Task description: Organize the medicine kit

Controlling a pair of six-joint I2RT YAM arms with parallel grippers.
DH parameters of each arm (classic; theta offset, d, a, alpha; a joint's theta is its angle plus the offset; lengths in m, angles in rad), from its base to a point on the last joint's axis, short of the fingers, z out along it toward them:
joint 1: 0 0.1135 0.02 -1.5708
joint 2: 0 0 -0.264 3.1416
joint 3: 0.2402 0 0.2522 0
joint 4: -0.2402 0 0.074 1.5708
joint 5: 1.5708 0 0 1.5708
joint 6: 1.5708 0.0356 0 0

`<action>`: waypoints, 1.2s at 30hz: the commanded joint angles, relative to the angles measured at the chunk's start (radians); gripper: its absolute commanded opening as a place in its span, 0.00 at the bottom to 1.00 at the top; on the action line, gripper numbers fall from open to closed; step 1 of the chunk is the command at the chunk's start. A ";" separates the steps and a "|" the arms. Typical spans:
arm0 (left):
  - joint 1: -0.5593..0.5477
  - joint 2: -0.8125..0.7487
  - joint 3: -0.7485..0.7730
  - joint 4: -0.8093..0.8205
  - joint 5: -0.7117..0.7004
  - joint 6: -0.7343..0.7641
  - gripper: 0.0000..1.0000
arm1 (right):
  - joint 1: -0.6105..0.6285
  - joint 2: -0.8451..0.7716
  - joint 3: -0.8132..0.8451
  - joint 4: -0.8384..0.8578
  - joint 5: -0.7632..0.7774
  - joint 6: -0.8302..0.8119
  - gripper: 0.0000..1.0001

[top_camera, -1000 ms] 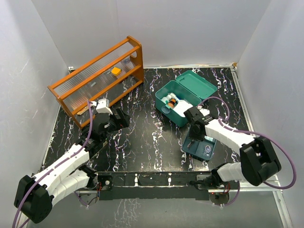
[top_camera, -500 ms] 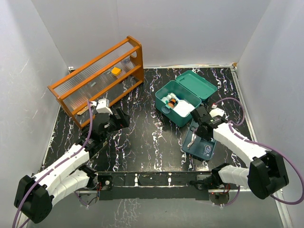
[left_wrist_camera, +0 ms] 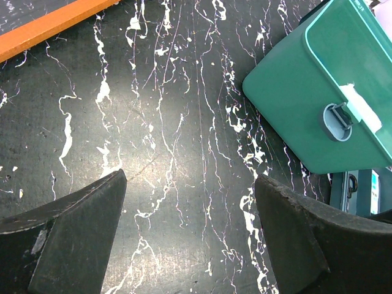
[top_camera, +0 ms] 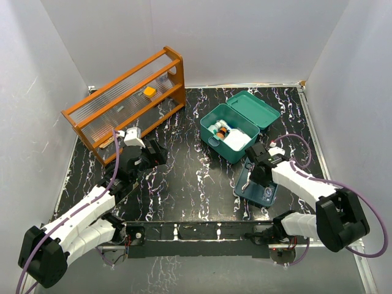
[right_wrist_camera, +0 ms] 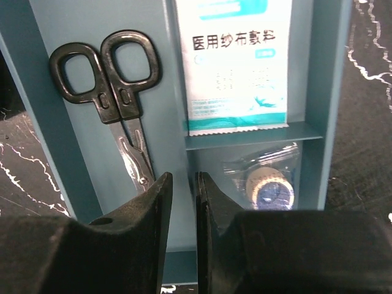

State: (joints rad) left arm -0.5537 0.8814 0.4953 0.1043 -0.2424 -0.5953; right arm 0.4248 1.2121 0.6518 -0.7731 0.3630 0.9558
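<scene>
The medicine kit (top_camera: 211, 139), a teal box with its lid (top_camera: 254, 107) swung back, holds small bottles and a white packet. It also shows at the upper right of the left wrist view, where the kit (left_wrist_camera: 306, 98) has a round latch (left_wrist_camera: 337, 117). In front of it lies a blue-grey divided tray (top_camera: 262, 196). My right gripper (top_camera: 257, 176) is down in the tray (right_wrist_camera: 70, 153). The right gripper (right_wrist_camera: 182, 184) has its jaws closing around the divider wall between black scissors (right_wrist_camera: 116, 79) and a printed packet (right_wrist_camera: 236, 61). A bagged roll (right_wrist_camera: 267, 184) lies beside them. My left gripper (left_wrist_camera: 190, 184) hangs open over bare tabletop.
An orange wooden rack (top_camera: 122, 104) with clear shelves stands at the back left, and its edge (left_wrist_camera: 49, 24) crosses the left wrist view's corner. White walls enclose the black marbled table on three sides. The left gripper (top_camera: 160, 152) sits between rack and kit.
The right arm's forearm swung and settled over the tray, and its jaws narrowed around the divider wall. The left arm has not moved.
</scene>
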 commanded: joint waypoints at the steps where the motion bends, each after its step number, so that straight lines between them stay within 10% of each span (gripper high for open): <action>1: -0.001 -0.013 0.021 0.007 0.002 0.001 0.85 | -0.005 0.029 -0.004 0.086 -0.027 -0.022 0.19; 17: -0.002 -0.011 0.028 0.002 -0.007 0.005 0.85 | -0.052 0.052 -0.005 0.086 -0.031 -0.045 0.00; 36: -0.001 -0.019 0.025 -0.002 -0.015 0.002 0.85 | -0.164 -0.052 0.224 -0.159 0.178 -0.052 0.00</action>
State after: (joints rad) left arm -0.5537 0.8810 0.4953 0.0982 -0.2462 -0.5949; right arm 0.2882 1.2133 0.7948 -0.8795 0.4225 0.9165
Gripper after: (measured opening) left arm 0.847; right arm 0.012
